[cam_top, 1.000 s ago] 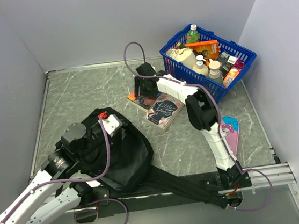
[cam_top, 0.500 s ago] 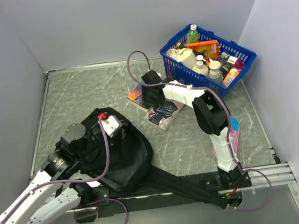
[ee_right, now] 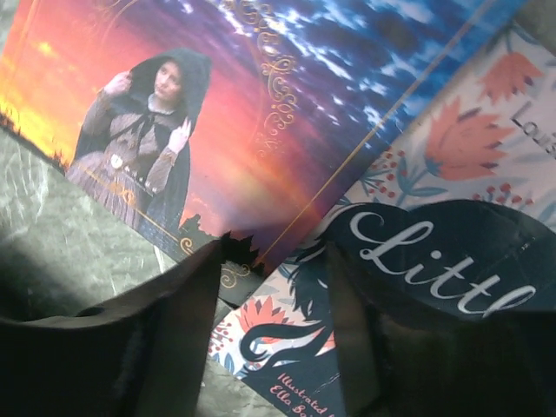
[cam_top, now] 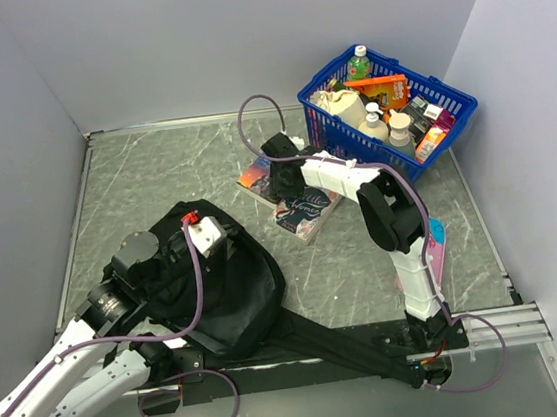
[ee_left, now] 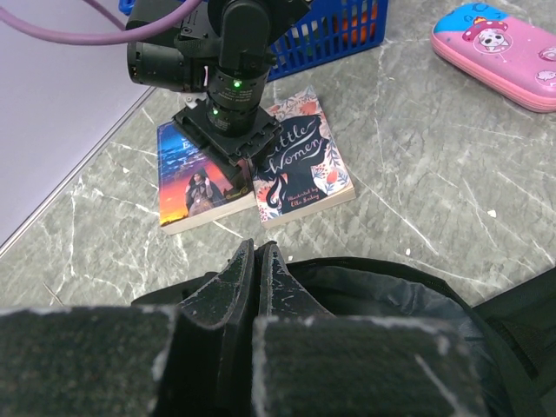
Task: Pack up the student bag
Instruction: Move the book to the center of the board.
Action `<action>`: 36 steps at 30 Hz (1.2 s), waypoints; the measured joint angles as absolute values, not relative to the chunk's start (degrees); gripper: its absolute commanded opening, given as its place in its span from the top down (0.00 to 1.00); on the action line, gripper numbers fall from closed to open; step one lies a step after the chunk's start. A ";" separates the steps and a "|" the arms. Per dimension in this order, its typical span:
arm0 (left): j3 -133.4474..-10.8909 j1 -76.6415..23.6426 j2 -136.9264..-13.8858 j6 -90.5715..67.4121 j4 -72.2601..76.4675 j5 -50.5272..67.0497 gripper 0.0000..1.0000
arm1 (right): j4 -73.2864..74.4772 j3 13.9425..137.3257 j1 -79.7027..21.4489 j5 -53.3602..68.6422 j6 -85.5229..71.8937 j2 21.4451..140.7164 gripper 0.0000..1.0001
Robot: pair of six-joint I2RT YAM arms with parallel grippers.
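The student bag (cam_top: pixel 230 293), a black fabric backpack, lies at the front left with its mouth open; its rim also shows in the left wrist view (ee_left: pixel 391 291). My left gripper (cam_top: pixel 204 234) (ee_left: pixel 257 261) is shut on the bag's top rim. Two books lie side by side at mid-table: a sunset-cover book (cam_top: pixel 253 176) (ee_right: pixel 217 113) and "Little Women" (cam_top: pixel 306 211) (ee_right: pixel 434 217). My right gripper (cam_top: pixel 280 176) (ee_right: pixel 274 269) is open, low over the spot where the two books meet, one finger on each side of it.
A blue mesh basket (cam_top: pixel 446 119) with bottles and packets stands at the back right. A pink and blue pencil case (cam_top: pixel 429 242) (ee_left: pixel 504 48) lies right of the right arm. Black bag straps (cam_top: pixel 344 340) run along the front edge. Grey walls surround the table.
My right gripper has moved a little nearer and lower onto the books, its elbow swinging right. The left gripper and the bag have stayed put.
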State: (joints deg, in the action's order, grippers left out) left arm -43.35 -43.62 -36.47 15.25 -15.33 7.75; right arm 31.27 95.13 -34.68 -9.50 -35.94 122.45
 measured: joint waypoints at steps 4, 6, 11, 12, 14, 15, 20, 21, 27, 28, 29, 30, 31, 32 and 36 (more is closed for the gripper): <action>-43.35 -43.62 -36.36 15.31 -15.46 7.75 0.99 | 30.83 93.95 -34.46 -9.65 -39.24 121.91 0.57; -43.35 -43.62 -36.21 15.31 -15.64 7.75 0.99 | 30.30 93.34 -34.46 -9.63 -40.64 121.64 0.59; -43.35 -43.62 -36.14 15.35 -15.88 7.84 0.99 | 29.19 92.40 -34.44 -9.43 -43.29 121.38 0.72; -43.35 -43.62 -36.14 15.38 -15.92 7.97 0.99 | 28.91 92.12 -34.41 -9.39 -43.83 121.27 0.78; -43.35 -43.62 -36.21 15.35 -16.12 8.23 0.99 | 28.56 91.37 -34.28 -9.32 -44.80 120.92 0.94; -43.35 -43.62 -36.23 15.38 -16.25 8.38 0.99 | 28.47 90.98 -34.17 -9.15 -45.36 120.73 0.98; -43.35 -43.62 -36.34 15.38 -17.10 9.30 0.99 | 25.61 87.39 -33.47 -8.10 -48.38 118.69 1.00; -43.35 -43.62 -36.40 15.38 -17.08 9.34 0.99 | 24.45 86.26 -33.43 -7.99 -49.01 118.17 1.00; -43.38 -43.62 -36.75 15.33 -17.10 9.78 0.99 | 18.04 80.51 -33.01 -7.46 -50.74 115.55 1.00; -43.38 -43.62 -36.77 15.33 -17.12 9.85 0.99 | 17.10 79.61 -32.93 -7.31 -50.81 115.13 1.00; -43.40 -43.62 -36.88 15.33 -17.10 9.89 0.99 | 16.29 78.56 -32.84 -7.07 -50.85 114.54 1.00; -43.40 -43.62 -36.95 15.33 -17.10 9.91 0.99 | 15.31 77.19 -32.77 -6.94 -50.94 113.78 1.00; -43.42 -43.62 -37.01 15.33 -17.10 10.04 0.99 | 14.31 75.59 -32.71 -6.81 -50.96 112.90 1.00; -43.42 -43.62 -37.08 15.33 -17.12 10.17 0.99 | 13.28 73.78 -32.67 -6.68 -51.07 111.92 1.00; -43.44 -43.62 -37.43 15.33 -17.10 10.68 0.99 | 10.50 65.82 -32.40 -6.57 -51.07 106.34 1.00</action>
State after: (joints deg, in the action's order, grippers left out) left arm -43.44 -43.62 -37.43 15.33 -17.10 10.68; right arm 10.50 65.82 -32.40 -6.57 -51.07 106.34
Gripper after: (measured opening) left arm 0.038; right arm 0.004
